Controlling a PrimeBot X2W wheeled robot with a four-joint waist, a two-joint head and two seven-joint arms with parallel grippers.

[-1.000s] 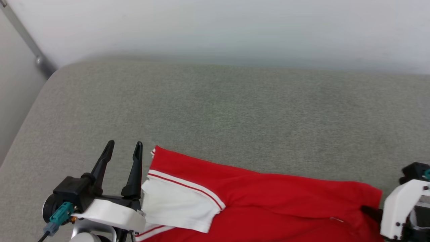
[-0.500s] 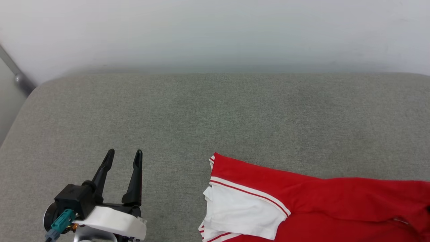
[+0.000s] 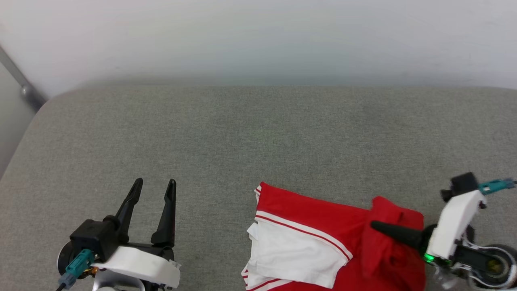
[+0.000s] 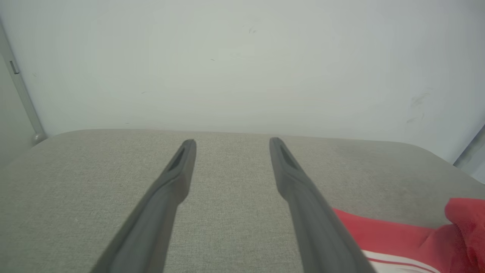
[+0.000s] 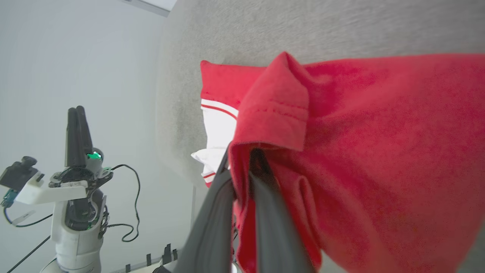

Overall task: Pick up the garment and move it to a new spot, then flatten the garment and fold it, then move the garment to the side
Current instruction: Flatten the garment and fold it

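- Underneath, grey padded surface (image 3: 242, 133), running back to a pale wall (image 3: 258, 36).
- On its near right part, the garment (image 3: 307, 226): red body, white sleeve with striped trim.
- Clamped tight on a raised red fold at the garment's right side: right gripper (image 3: 373, 225).
- Well left of the garment, apart from it: left gripper (image 3: 156, 182), jaws spread wide, holding nothing.

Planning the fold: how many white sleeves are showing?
1: the white short sleeve with striped trim lies at the red jersey-style garment's left end; white striped fabric peeking beneath may be a second, mostly hidden.
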